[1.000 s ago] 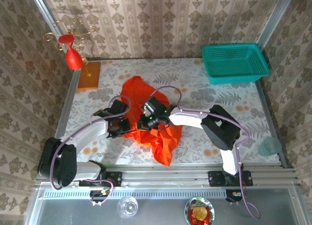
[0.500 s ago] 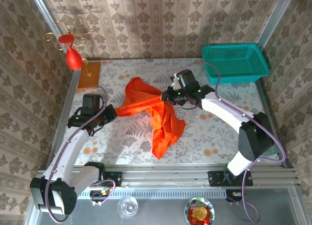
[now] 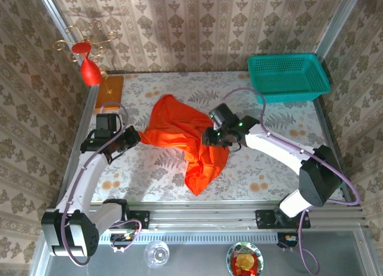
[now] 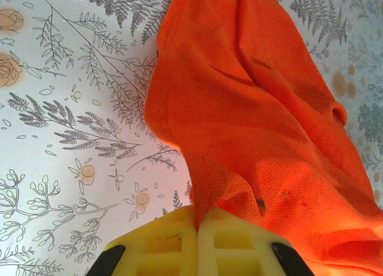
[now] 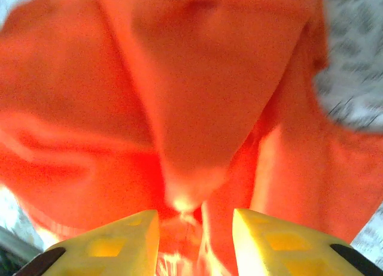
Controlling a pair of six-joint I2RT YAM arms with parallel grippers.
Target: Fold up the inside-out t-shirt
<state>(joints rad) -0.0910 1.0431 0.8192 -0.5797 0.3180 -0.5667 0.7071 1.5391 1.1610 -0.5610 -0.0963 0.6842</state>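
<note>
Bright orange-red soft cloth t-shirt (image 3: 179,129) crumpled, no fold made. Left gripper (image 4: 197,227), nine o'clock, pinching cloth edge; right gripper (image 5: 195,219), three o'clock, spread around cloth.

Tbl (image 3: 149,171) near edge free; shirt (image 3: 182,129) fills middle, basket (image 3: 288,77) far-R, ornament (image 3: 90,69) prob. overhangs far-L.

A teal basket (image 3: 288,77) sits at the table's (image 3: 143,171) far right corner, a red ornament (image 3: 91,72) far left.
</note>
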